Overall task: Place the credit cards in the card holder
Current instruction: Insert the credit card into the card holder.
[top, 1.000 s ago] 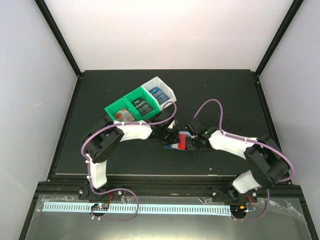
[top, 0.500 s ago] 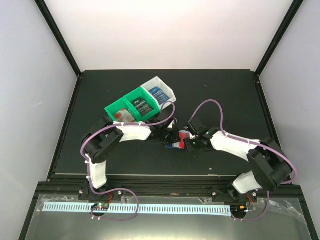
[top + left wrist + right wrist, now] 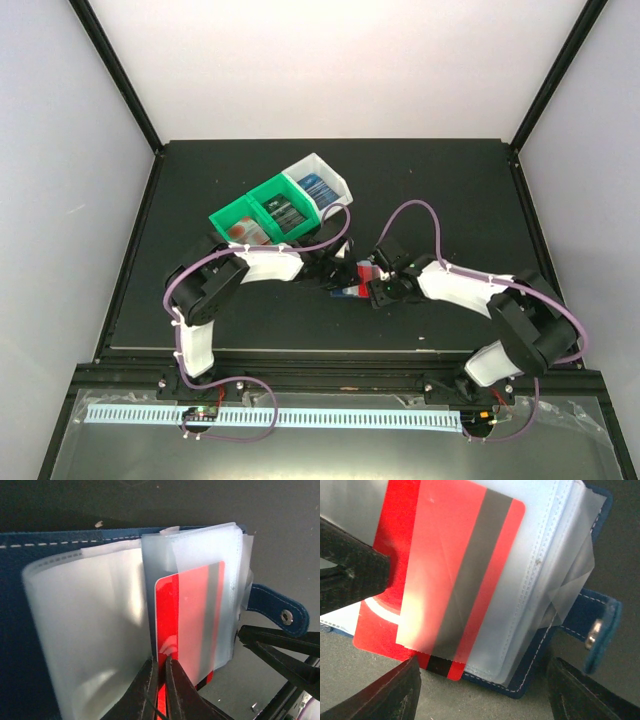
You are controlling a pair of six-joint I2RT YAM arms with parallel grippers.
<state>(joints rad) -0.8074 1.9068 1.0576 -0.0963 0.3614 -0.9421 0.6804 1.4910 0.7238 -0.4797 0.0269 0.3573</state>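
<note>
Red credit card [image 3: 167, 615], magnetic stripe up, mostly inside a clear sleeve of the open blue card holder [image 3: 30, 555] at mid-table [image 3: 450, 190] between both arms. Left gripper [image 3: 161, 662] is nearly shut, its fingertips resting on top of the card's exposed edge. Right gripper [image 3: 484, 669] is spread wide, its fingers either side of the holder's near edge. Green-and-white bin [image 3: 222, 217] sits just behind the left arm.

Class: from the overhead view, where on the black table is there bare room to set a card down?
Free: the far strip behind the bin, the far right quarter behind the right arm, and the near strip between it and the left arm. Crowded: the middle, where both meet at the card holder.
</note>
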